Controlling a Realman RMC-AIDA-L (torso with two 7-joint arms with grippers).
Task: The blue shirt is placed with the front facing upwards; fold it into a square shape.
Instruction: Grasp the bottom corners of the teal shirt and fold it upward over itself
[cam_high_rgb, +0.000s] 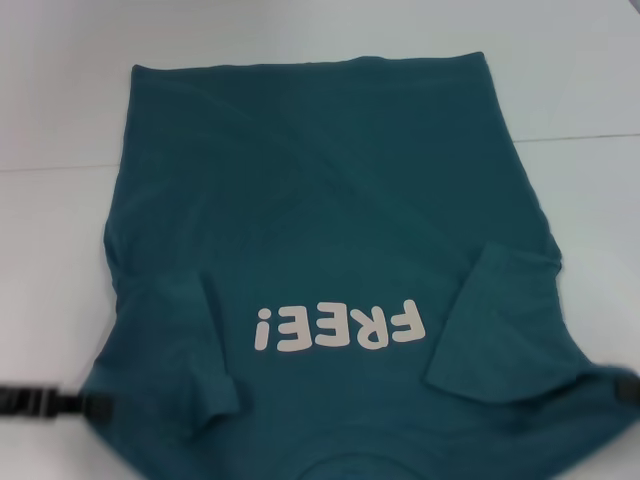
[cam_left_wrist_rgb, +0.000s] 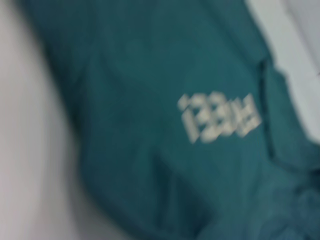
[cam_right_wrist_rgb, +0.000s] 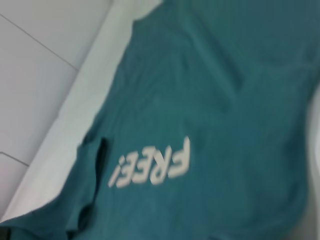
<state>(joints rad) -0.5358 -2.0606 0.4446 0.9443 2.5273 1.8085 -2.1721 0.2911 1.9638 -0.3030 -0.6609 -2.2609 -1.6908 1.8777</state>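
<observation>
- The blue shirt (cam_high_rgb: 330, 230) lies spread on the white desk (cam_high_rgb: 60, 250), front up, its white "FREE!" lettering (cam_high_rgb: 340, 327) upside down from the robot's side.
- Both short sleeves are folded inward over the chest, one on each side of the lettering.
- The collar end sits nearest the robot; the hem lies at the far edge.
- The left hand (cam_high_rgb: 45, 403) is low at the shirt's near left edge, pinching the fabric.
- The right hand (cam_high_rgb: 625, 390) sits at the near right edge of the shirt, mostly out of view; it pinches the fabric too.
</observation>
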